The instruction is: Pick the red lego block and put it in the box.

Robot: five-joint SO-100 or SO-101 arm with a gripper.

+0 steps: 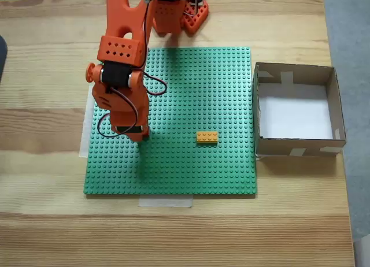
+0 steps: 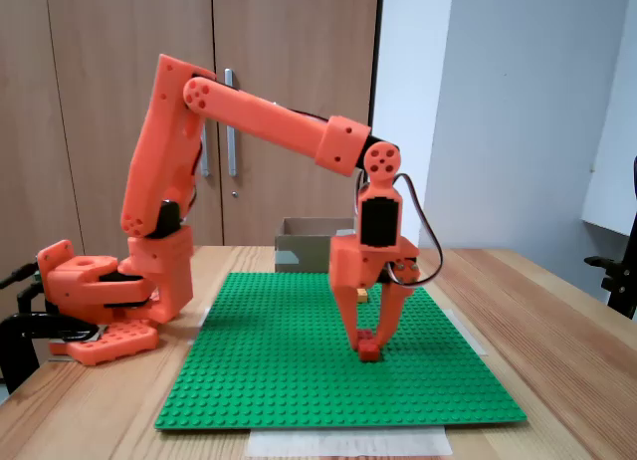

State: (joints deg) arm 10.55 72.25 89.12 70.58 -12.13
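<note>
In a fixed view from above, the orange 3D-printed robot arm [image 1: 121,65] reached down over the left part of the large green studded baseplate [image 1: 191,82], which lay on the pale wooden bench [image 1: 46,221]. Its hand [image 1: 137,135] pointed straight down, hiding whatever sat beneath it. Toward the right of the baseplate, well apart from the hand, lay the small orange-yellow rectangular Lego brick [image 1: 207,137]. Just beside the baseplate's right edge stood the square, shallow brown cardboard box [image 1: 337,105] with a white bottom and pale tape patches on its walls.

In a fixed view from the side, the arm's base [image 2: 95,291] stood at the left, and the arm [image 2: 259,116] arched rightward over the baseplate [image 2: 269,380]. The hand [image 2: 369,343] hung vertically, its two fingers narrowed to a slim gap and closed around the small dark red rectangular Lego block [image 2: 370,350], which rested on the baseplate's studs in the middle-right area. The cardboard box [image 2: 304,243] stood behind the hand at the baseplate's far edge. A strip of pale tape [image 2: 348,442] lay on the bench [image 2: 557,331] along the near edge of the baseplate.
</note>
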